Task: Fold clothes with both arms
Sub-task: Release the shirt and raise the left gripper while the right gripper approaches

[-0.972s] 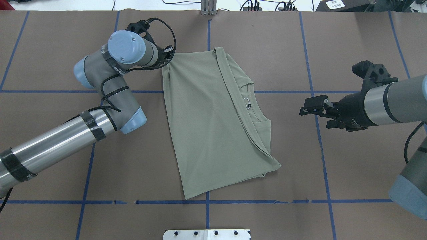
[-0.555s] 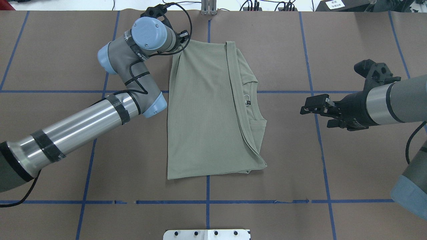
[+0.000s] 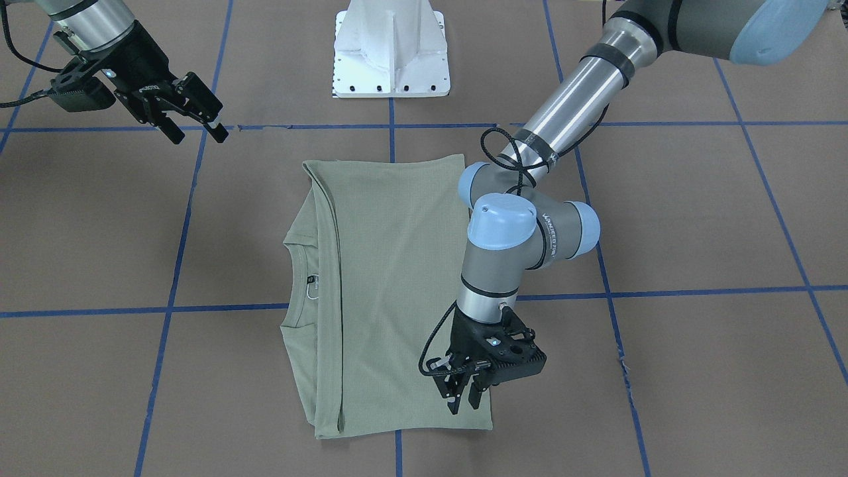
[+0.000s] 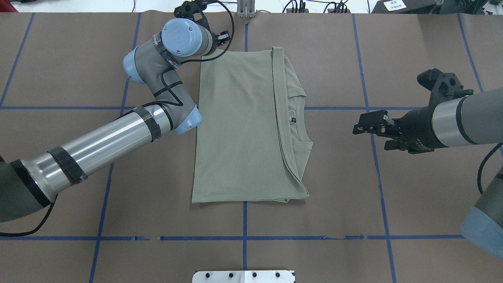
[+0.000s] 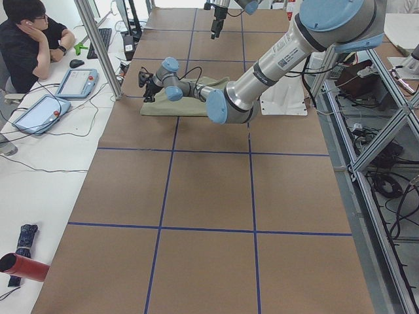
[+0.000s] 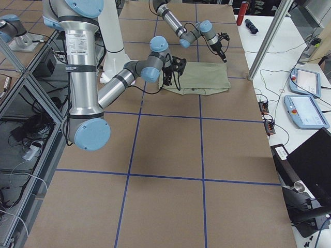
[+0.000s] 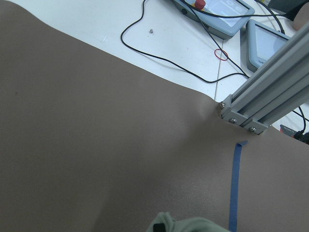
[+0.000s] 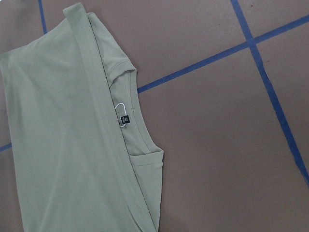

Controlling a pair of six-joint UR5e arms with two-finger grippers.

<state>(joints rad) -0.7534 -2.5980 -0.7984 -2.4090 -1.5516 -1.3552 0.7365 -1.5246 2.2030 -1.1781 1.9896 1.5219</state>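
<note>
The sage-green shirt [image 4: 239, 125] lies flat on the brown table cover, folded lengthwise into a long rectangle. Its neck and white label loop [image 4: 291, 116] face my right side. It also shows in the front view [image 3: 391, 285] and in the right wrist view [image 8: 63, 135]. My left gripper [image 3: 464, 403] hangs just over the shirt's far left corner with its fingers a little apart, and the cloth under it lies flat. A bit of the shirt [image 7: 193, 225] shows at the bottom edge of the left wrist view. My right gripper [image 4: 369, 137] is open and empty, off to the right of the shirt's neck.
The white pedestal base [image 3: 391, 53] stands at the near table edge. A metal post [image 4: 245, 10] stands at the far edge, just beyond my left gripper. A seated operator [image 5: 29, 39] and teach pendants [image 5: 75, 82] are beyond that edge. Blue tape lines cross the cover.
My left arm pulled the shirt's far left corner toward the far edge, which straightened the shirt square to the table. The corner then dropped flat. My right arm barely moved.
</note>
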